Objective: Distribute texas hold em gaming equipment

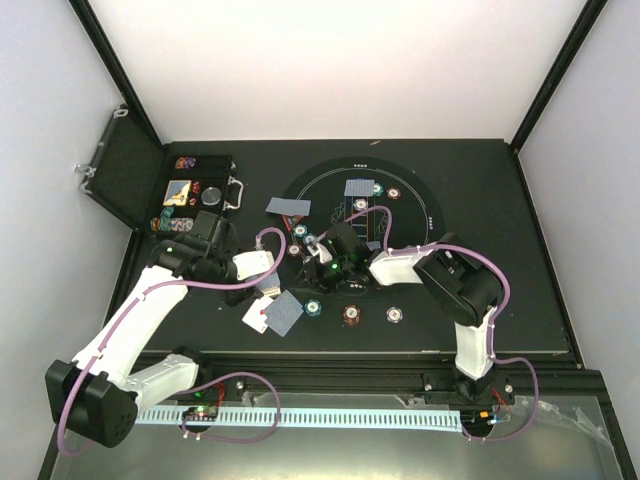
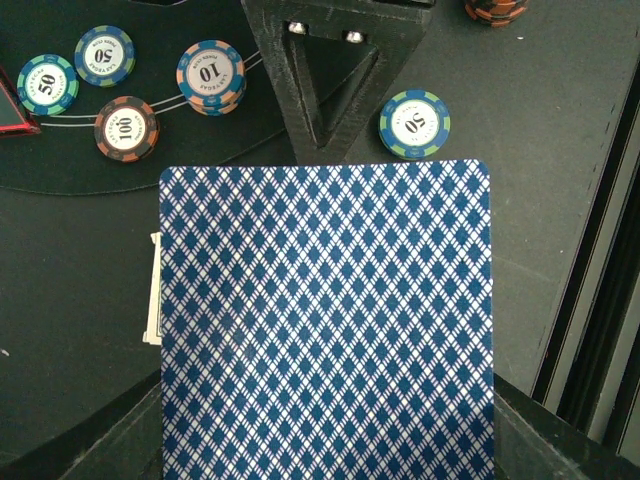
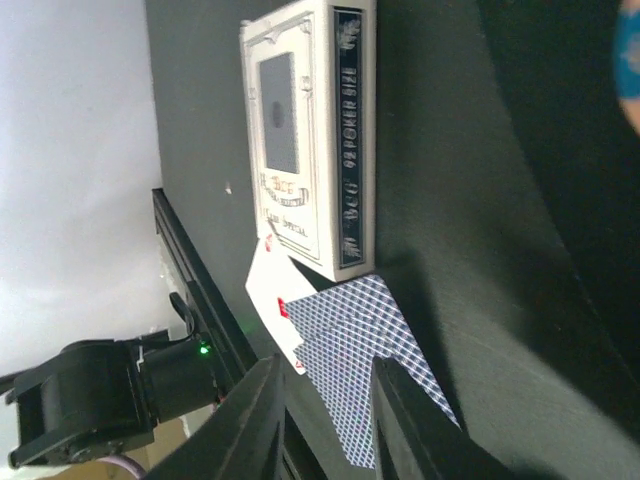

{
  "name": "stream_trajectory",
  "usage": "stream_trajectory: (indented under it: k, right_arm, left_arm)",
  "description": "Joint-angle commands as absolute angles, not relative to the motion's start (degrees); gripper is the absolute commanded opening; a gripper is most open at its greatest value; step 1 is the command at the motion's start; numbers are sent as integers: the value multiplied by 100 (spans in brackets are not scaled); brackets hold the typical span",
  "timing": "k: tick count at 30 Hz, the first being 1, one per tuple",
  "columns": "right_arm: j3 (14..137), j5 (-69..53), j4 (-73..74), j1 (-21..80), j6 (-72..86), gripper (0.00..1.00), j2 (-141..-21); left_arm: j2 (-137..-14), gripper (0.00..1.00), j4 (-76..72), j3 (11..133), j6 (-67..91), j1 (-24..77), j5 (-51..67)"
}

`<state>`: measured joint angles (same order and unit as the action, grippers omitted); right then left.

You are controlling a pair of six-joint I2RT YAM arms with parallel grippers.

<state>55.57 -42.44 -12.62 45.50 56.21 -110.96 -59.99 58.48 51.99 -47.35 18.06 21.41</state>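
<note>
Your left gripper (image 2: 330,440) is clamped on a blue-backed card (image 2: 325,320), which spans the space between its fingers and fills that wrist view. Past the card's far edge you have chips (image 2: 414,124) in six places: four singles, one small pile, and one cut off by the frame. Your right gripper (image 3: 328,380) is narrowly parted. A patterned card (image 3: 345,330) shows between its fingers, with one white-faced card (image 3: 268,290) and one card box (image 3: 310,130) just beyond.

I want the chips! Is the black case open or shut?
Open. The black case has its lid swung back; poker chips show inside.
</note>
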Motion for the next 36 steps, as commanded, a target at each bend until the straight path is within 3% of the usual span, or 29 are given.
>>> stream_trajectory:
  k: [1, 3, 7, 11, 22, 36]
  right_arm:
    - [5618, -3968, -786, 4525, 5164, 31, -10998]
    - [5574, -4008, -801, 4523, 5071, 39, -10877]
    - [5410, -4372, -1298, 4482, 5325, 67, -10521]
    - [5186, -4683, -1990, 4469, 5781, 79, -10157]
    - [4835, -4884, -2536, 4539, 6295, 83, -9565]
    - [5879, -4898, -2514, 5051, 6527, 80, -10563]
  left_arm:
    - [-5935, 1, 5829, 5256, -4772, 1784, 2215]
    - [-5934, 1, 5822, 5256, -4777, 1784, 2220]
    - [-5935, 2, 5827, 5249, -4775, 1784, 2225]
    - [-5920, 2, 5805, 5230, -4793, 1784, 2217]
    - [-5963, 2, 5788, 5261, -4808, 1784, 2304]
    - [-6048, 2, 5836, 5436, -4764, 1784, 2381]
